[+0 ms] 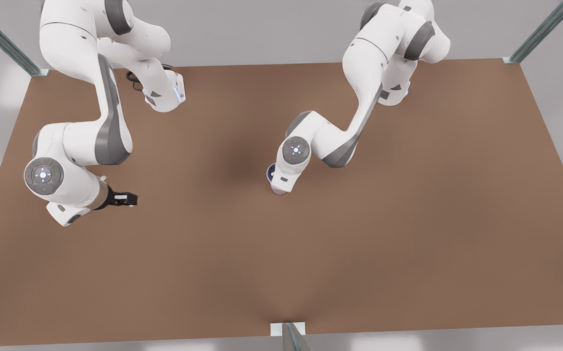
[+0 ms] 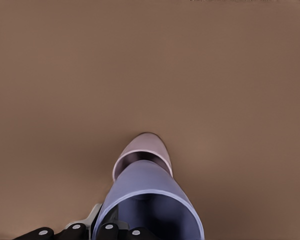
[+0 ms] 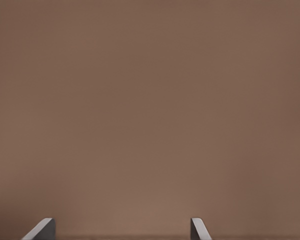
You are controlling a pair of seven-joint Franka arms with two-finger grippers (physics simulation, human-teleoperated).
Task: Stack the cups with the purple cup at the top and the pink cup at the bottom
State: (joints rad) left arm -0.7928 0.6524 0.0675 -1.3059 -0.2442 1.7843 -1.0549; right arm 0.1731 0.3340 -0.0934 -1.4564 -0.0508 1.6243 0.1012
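Brown tabletop [image 1: 408,234] stretches bare across the front view. From here I see the arm toward its right bent down over the cups near the middle; a sliver of the purple cup [image 1: 270,171] and the pink cup [image 1: 279,191] peeks out beneath its wrist. The right gripper [image 1: 124,198] waits well apart toward that view's left.

On the left wrist view, the purple cup is held above the pink cup's mouth, and the left gripper [image 2: 117,231] is just beside its rim.

On the right wrist view, the fingertips [image 3: 42,229] stand spread over empty table.

I judge the stack not yet made, with lowering, letting go and retreat left.
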